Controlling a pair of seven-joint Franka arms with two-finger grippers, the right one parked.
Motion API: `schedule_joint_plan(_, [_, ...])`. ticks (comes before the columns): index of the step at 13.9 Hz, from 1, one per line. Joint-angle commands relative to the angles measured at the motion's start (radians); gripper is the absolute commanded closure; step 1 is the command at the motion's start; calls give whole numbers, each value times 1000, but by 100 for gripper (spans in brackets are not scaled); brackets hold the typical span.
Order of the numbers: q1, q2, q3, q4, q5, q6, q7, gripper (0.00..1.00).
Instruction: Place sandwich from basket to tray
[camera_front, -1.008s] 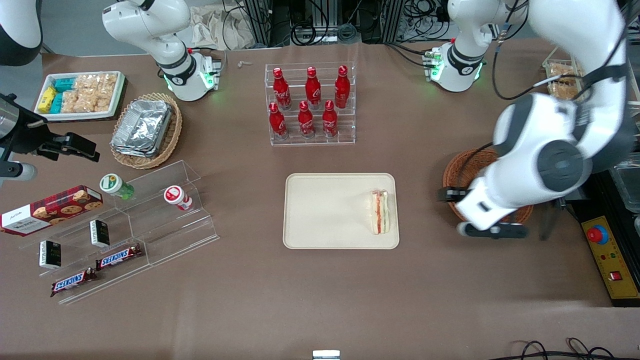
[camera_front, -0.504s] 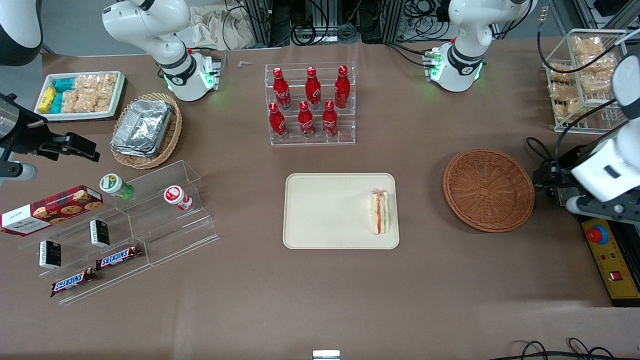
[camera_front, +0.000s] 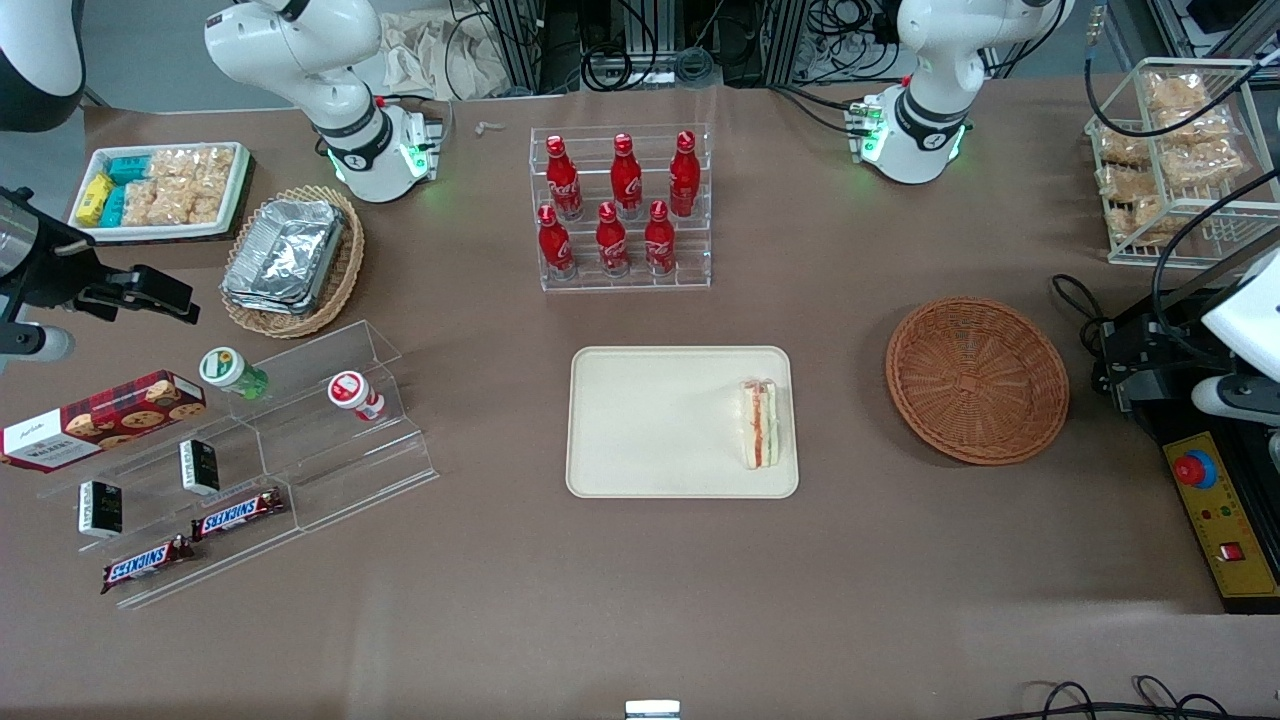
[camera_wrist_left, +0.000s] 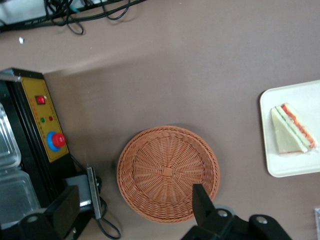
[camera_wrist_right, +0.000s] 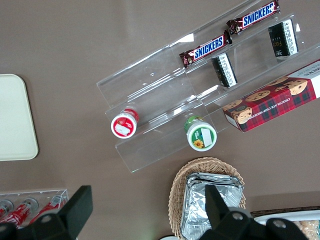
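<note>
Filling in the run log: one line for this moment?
sandwich: on tray | basket: empty | gripper: open, above basket's edge, holding nothing

White arm (camera_front: 1240, 315), black jaws, black gripper (camera_wrist_left: 131, 212), looping cables.

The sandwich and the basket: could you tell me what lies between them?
Only the tray's rim and bare brown tabletop separate the sandwich from the basket, as the front view shows. The open hand hovers over the basket.
</note>
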Motion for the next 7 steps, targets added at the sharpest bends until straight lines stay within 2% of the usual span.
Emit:
schedule_joint_plan(1, [3, 18, -15, 19, 20, -38, -120, 0])
schedule_joint_plan(7, [2, 39, -16, 16, 15, -38, -145, 0])
